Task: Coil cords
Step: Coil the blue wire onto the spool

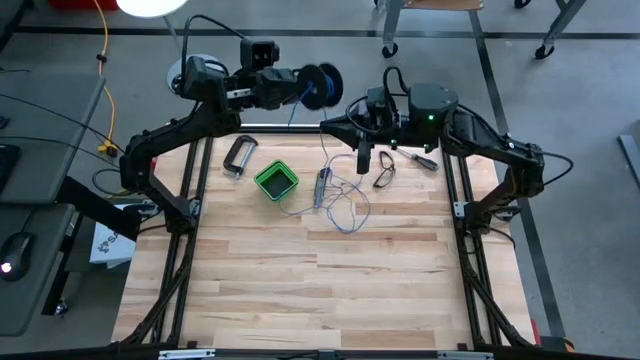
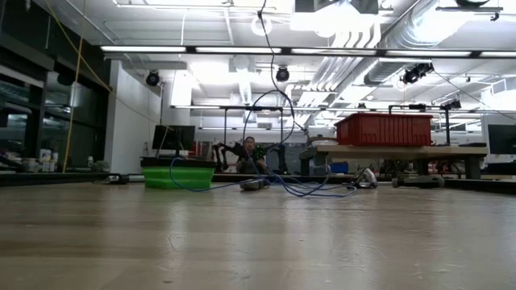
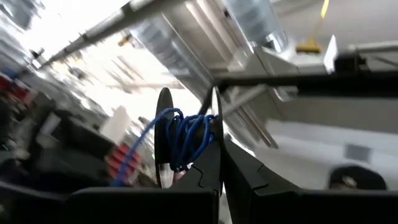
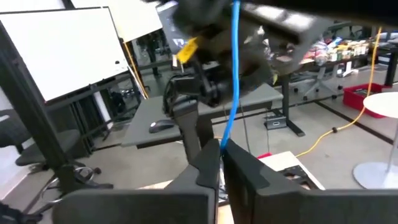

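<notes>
R gripper (image 4: 221, 155) is pinched shut on the wire (image 4: 233, 87); the blue strand runs straight up out of the closed tips toward the other arm. In the high view the R gripper (image 1: 364, 160) hangs over the far middle of the table (image 1: 300, 290), just above the loose tangle.

L gripper (image 3: 217, 168) is clamped shut on the spool (image 3: 165, 134), held by its flange edge, w/ a few blue turns already wound on the core. High view: spool (image 1: 322, 86) is up off the table, past its far edge, L gripper (image 1: 300, 88) beside it.

Rest of the wire (image 1: 345, 205) lies in slack loops on the wood btw the green box (image 1: 275, 181) and the glasses (image 1: 385, 177), a pen-like tool lying in the loops. Low view shows the loops (image 2: 310, 187) partly standing off the surface and one strand climbing up out of frame.

Handling, as judged:
- Wire is v. light, limp, thin, so it prob. slips through closed tips unless pinched firmly; too much pull could kink it or drag the tangle and nearby bits along.
- Loops have some spring and may snag each other.
- Best hold: a straight run close to the spool, not a crossing of loops, keeping light tension so turns lay btw the flanges.
- Spool is rigid and light; the rim grip looks ok but could pivot under side pull.
</notes>
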You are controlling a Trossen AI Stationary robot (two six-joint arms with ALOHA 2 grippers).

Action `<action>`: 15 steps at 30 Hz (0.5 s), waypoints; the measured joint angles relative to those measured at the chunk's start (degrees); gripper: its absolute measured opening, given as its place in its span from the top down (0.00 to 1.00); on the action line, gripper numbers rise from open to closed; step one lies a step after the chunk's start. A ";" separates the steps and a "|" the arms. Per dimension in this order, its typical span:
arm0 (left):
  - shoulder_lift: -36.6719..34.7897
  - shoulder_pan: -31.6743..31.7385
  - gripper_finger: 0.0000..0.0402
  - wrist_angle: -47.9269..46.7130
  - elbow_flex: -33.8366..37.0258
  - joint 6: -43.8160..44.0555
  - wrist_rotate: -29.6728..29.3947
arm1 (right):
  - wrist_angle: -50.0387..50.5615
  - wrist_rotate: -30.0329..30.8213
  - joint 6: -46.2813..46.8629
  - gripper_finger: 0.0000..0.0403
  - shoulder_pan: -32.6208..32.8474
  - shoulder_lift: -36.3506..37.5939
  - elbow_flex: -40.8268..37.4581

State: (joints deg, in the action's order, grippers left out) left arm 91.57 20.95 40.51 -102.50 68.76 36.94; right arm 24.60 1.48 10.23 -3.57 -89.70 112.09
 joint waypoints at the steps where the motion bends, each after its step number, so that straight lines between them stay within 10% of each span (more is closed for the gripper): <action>1: 0.00 0.64 1.00 0.14 0.00 -0.02 -1.08 | 0.01 -0.04 0.05 0.98 0.29 0.01 0.00; 15: -0.45 10.76 1.00 -1.98 0.02 -6.83 -4.39 | -0.79 -3.53 1.30 1.00 0.96 1.45 0.06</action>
State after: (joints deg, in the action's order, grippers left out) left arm 91.12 31.70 38.53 -102.48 61.93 32.55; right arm 23.81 -2.05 11.53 -2.62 -88.24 112.15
